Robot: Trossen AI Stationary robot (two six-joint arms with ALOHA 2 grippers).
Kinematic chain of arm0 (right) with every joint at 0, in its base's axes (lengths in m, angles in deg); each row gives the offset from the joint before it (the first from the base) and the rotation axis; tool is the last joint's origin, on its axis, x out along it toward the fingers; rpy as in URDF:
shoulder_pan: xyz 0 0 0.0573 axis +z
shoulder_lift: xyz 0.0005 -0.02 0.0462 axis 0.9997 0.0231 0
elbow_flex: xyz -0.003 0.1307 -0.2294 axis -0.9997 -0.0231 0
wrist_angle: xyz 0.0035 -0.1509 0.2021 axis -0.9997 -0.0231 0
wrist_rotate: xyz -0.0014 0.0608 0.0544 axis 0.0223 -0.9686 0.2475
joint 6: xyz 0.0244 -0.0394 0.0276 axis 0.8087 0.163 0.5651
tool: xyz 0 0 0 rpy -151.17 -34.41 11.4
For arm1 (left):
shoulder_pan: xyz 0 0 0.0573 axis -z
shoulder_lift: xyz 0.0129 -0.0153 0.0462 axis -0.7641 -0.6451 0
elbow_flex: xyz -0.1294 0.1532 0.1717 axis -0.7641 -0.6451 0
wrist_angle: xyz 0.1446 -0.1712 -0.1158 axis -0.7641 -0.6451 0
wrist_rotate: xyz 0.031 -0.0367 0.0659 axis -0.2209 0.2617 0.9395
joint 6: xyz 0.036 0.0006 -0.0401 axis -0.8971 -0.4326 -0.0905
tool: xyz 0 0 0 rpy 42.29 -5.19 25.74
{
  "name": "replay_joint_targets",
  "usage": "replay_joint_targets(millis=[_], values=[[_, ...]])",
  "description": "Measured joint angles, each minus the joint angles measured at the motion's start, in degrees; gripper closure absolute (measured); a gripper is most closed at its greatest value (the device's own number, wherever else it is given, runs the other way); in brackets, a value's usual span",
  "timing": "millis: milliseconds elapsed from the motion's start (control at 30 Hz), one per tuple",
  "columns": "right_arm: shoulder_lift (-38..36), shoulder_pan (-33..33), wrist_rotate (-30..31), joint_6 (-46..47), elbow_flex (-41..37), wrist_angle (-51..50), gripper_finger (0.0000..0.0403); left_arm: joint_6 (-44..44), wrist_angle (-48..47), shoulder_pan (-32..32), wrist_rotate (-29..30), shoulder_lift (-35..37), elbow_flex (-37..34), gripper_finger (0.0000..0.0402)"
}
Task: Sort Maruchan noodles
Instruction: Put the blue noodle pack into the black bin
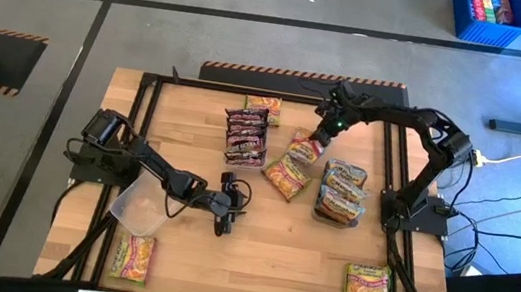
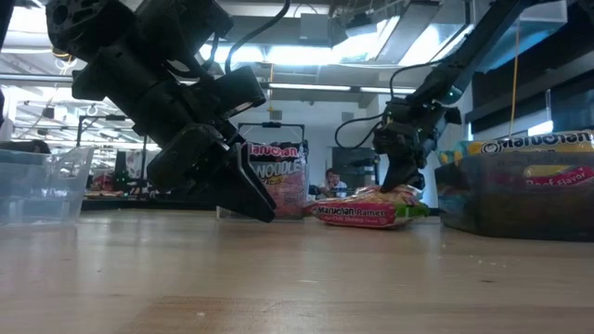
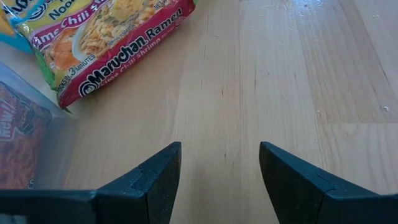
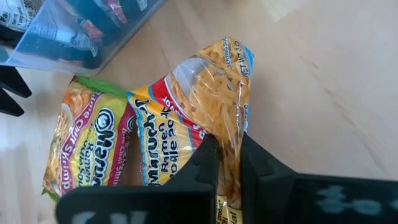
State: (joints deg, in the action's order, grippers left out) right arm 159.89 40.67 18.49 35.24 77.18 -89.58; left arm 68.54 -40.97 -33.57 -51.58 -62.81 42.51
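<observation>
My right gripper (image 1: 319, 139) is shut on a yellow Maruchan noodle packet with a light-blue edge (image 4: 199, 93), right of the table's middle toward the far side. A yellow-green lime chili shrimp packet (image 4: 87, 149) lies flat beside it on the near side. My left gripper (image 3: 219, 149) hovers open over bare wood near the table's middle (image 1: 224, 217), holding nothing. More packets lie flat at the far side (image 1: 264, 106), the near left (image 1: 132, 255) and the near right (image 1: 367, 283). My right gripper pinches one short end of the yellow packet (image 4: 231, 124) between its two fingers. The fingers come from above, slanting down from the table's far right. The wrapper puckers and rises at the fingers, while the packet's other end (image 4: 155, 137) still lies down beside the lime packet.
A clear bin with dark maroon packets (image 1: 247, 136) stands left of the held packet. Another bin with packets (image 1: 342, 192) stands at the right, and an empty clear bin (image 1: 140, 206) under my left arm. A black frame (image 1: 394, 164) borders the table.
</observation>
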Motion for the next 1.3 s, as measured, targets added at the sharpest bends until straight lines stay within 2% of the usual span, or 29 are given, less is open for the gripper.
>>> replay_joint_targets(millis=[400, 533, 800, 967, 1167, 1300], values=[[-0.1, 0.0, 0.1, -1.0, 8.2, -17.2, 0.0393, -0.1, 0.0, 0.0, 0.3, 0.0, 0.0, 0.0191], [-2.2, 0.1, -4.2, -1.0, 8.8, -20.5, 0.0392, -0.1, 0.0, 0.0, 0.3, 0.0, 0.0, 0.0191], [-9.2, 5.5, -8.8, -1.0, 8.0, -19.6, 0.0389, 0.0, 0.1, 0.0, 0.4, 0.0, 0.0, 0.0191], [-10.8, 11.0, -8.9, -1.1, 8.0, -17.9, 0.0390, 1.8, 0.1, 0.4, 6.9, 0.0, 0.0, 0.0190], [-10.8, 16.6, -8.8, -1.2, 8.0, -13.9, 0.0389, 1.7, 0.0, 1.9, 7.7, 0.0, 0.4, 0.0171], [-10.8, 20.4, -8.9, -0.6, 8.0, -11.0, 0.0389, 1.5, -1.0, 2.7, 11.2, 0.2, 0.5, 0.0151]])
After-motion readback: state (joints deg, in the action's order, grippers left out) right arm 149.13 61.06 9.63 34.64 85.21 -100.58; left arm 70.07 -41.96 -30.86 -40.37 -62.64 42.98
